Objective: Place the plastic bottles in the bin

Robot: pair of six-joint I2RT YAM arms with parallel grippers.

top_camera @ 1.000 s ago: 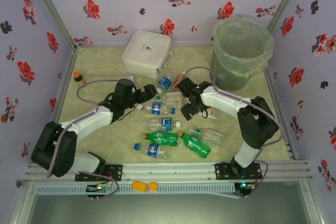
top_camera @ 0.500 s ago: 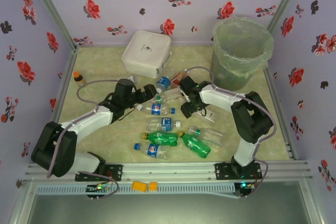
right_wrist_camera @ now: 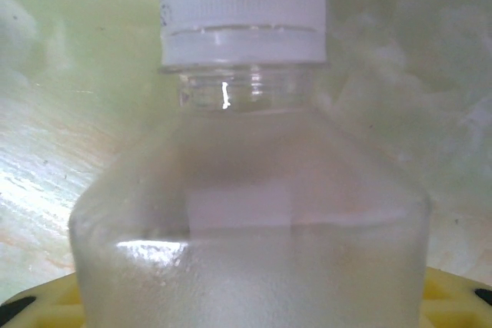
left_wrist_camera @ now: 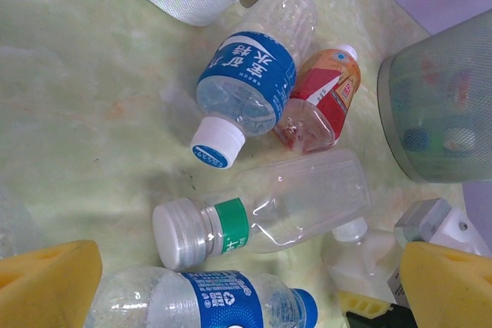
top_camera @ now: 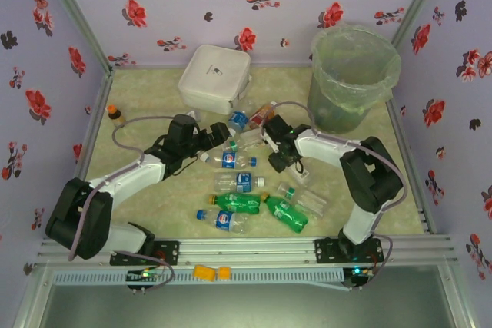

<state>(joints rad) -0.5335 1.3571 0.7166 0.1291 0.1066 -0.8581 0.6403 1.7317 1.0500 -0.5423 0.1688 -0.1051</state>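
Right arm's elbow has shifted since a second ago; right gripper sits low among the plastic bottles mid-table. Back right, the bin shows blurry blue-green shapes inside. One clear bottle sits between the right pads, can't tell if clamped. On my left gripper the fingers are wide apart.

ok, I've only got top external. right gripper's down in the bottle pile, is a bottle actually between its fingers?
Observer: Yes. Right wrist view has a clear white-capped bottle between the yellow pads of the right gripper; gripped or not, I can't tell.
Operator: And the left?
Observer: The left gripper is open, pads wide apart above a blue-labelled bottle.
Operator: Anything dropped in yet?
Observer: Through the bin wall, blurred blue and white shapes; can't identify them.
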